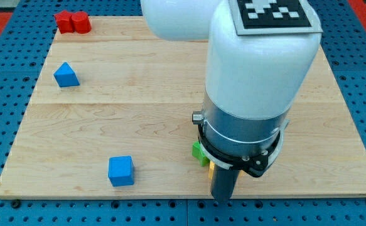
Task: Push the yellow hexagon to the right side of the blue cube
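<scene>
The blue cube (120, 171) lies near the view's bottom left of the wooden board (139, 94). A small yellow edge (210, 167) shows under the arm at the view's bottom centre; its shape cannot be made out and most of it is hidden. The dark rod comes down beside it and my tip (221, 198) sits at the board's bottom edge, just right of and below the yellow piece, well to the right of the blue cube.
A green block (199, 152) peeks out from under the arm, touching the yellow piece. A blue triangular block (66, 75) lies at the view's left. A red block (72, 22) sits at the top left corner. The white arm (258, 63) covers the board's right centre.
</scene>
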Controlling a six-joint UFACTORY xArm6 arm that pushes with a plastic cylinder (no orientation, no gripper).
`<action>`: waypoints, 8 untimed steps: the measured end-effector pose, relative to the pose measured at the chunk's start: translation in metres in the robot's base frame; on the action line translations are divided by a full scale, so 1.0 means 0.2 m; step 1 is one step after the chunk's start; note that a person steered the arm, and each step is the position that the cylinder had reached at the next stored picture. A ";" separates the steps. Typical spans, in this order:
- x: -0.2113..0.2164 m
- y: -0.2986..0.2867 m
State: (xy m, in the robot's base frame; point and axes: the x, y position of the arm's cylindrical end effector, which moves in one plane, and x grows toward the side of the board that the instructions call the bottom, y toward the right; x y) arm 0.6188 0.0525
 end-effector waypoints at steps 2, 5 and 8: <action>-0.09 0.44; -0.02 -0.19; -0.09 0.04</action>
State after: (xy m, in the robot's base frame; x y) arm 0.6014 0.0615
